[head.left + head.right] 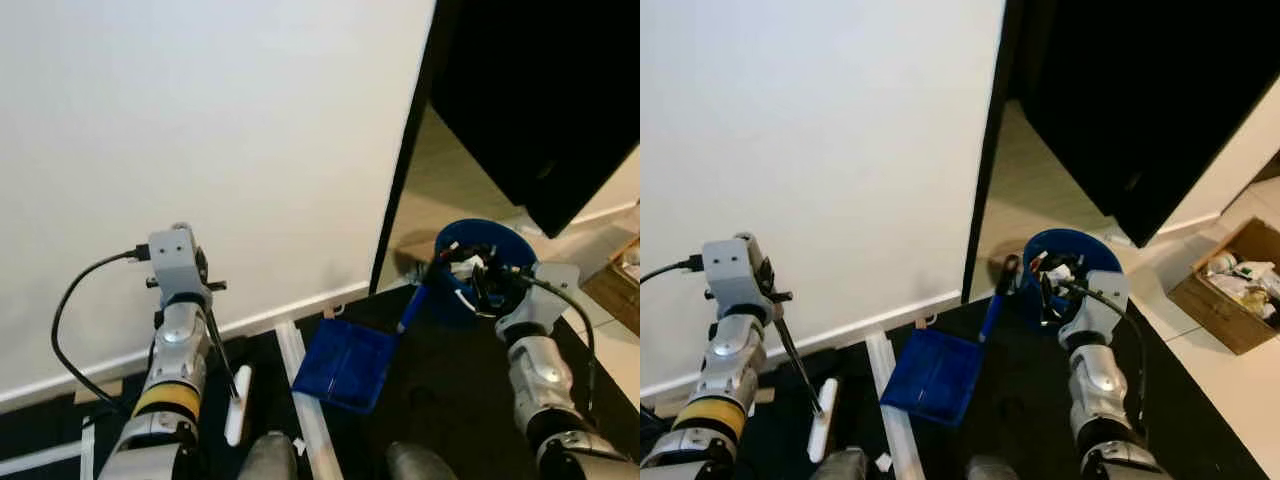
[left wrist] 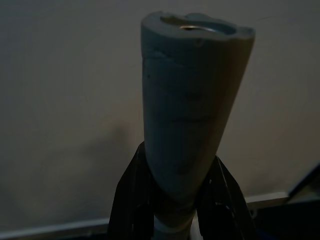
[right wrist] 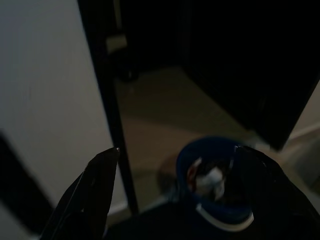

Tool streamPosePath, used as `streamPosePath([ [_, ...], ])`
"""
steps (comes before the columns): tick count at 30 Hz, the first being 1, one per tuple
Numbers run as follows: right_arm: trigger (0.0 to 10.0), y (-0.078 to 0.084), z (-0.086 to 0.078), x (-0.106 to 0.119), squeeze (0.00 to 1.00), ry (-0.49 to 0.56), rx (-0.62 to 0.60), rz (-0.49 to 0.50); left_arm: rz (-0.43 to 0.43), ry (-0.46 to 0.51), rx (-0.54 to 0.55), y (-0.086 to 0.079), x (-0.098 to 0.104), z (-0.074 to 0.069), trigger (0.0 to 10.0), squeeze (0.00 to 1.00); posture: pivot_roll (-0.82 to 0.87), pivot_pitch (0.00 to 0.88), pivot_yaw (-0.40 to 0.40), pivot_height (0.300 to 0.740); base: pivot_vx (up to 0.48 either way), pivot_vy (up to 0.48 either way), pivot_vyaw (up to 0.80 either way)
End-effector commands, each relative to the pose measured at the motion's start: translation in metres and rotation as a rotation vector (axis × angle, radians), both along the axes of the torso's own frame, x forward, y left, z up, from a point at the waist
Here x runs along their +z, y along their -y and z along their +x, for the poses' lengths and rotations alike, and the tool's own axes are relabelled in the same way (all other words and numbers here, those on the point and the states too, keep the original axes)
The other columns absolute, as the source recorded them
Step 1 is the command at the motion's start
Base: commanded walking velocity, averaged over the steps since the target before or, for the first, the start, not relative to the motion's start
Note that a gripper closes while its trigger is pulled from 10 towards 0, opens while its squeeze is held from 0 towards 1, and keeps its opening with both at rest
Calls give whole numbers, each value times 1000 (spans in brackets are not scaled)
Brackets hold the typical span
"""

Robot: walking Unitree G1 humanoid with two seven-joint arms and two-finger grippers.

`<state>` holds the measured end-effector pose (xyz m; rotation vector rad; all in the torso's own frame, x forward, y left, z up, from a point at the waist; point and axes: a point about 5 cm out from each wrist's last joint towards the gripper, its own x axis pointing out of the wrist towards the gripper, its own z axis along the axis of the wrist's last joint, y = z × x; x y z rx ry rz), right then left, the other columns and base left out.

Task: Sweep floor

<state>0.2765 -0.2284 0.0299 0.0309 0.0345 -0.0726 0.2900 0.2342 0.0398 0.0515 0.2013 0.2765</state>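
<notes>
At lower left, the left hand [image 2: 180, 200] is clamping the grey foam-handled broom [image 2: 192, 110], its white head [image 1: 238, 405] lying on the dark floor [image 1: 440, 400]. The right hand [image 3: 175, 185] is gaping empty above the round blue bin [image 1: 487, 250]; a blue plastic dustpan [image 1: 345, 365] is lying at lower centre.

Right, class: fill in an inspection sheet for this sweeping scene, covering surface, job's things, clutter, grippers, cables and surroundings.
Surface: dark floor mat by the wall; pale tiled floor beyond.
Job's things: blue dustpan lying on the mat; broom with its white head down; blue bin holding scraps.
Clutter: cardboard box of bits on the tiles.
Grippers: left gripper shut on the broom's grey handle; right gripper open, facing the bin.
Cables: black cable looping from the left wrist.
Surroundings: white wall; dark doorway.
</notes>
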Motion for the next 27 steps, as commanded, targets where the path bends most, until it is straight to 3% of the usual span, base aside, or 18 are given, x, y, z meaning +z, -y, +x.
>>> streamPosePath([
  [1,10000,-5,3,1,137,4,45,7,-6,28,3,2,4,2,10000,0,69,0,-24,740,0,0,0],
  [3,10000,-5,3,1,137,4,45,7,-6,28,3,2,4,2,10000,0,69,0,-24,740,0,0,0],
  [4,10000,-7,4,2,384,7,71,3,2,36,-2,2,4,2,10000,0,73,0,-27,740,0,0,0],
  [5,10000,-11,5,3,855,17,94,-1,4,40,-4,1,5,1,10000,0,75,0,-30,740,0,0,0],
  [6,10000,-13,5,4,855,24,107,-3,5,46,-4,1,6,1,10000,0,77,0,-31,740,0,0,0],
  [7,10000,-15,5,5,1000,41,116,-3,3,50,-3,1,6,1,10000,0,80,0,-33,740,0,0,0],
  [12,10000,-22,6,9,1000,91,116,6,-7,46,-6,0,5,0,10000,0,79,0,-31,740,0,0,0],
  [13,10000,-22,6,9,957,84,99,1,-5,35,-13,-1,4,0,10000,0,76,0,-29,740,0,0,0],
  [14,10000,-23,5,7,424,72,86,-6,9,27,-26,-1,3,0,10000,0,76,0,-26,740,0,0,0],
  [16,10000,-23,4,5,424,63,78,-10,20,23,-35,-1,3,0,10000,0,74,0,-24,740,0,0,0],
  [17,10000,-23,3,2,0,47,63,-14,17,10,-31,-1,2,0,10000,0,74,0,-24,740,0,0,0],
  [27,10000,-18,-9,-6,0,27,19,-19,27,4,-65,2,4,5,10000,0,63,0,-9,740,0,468,0],
])
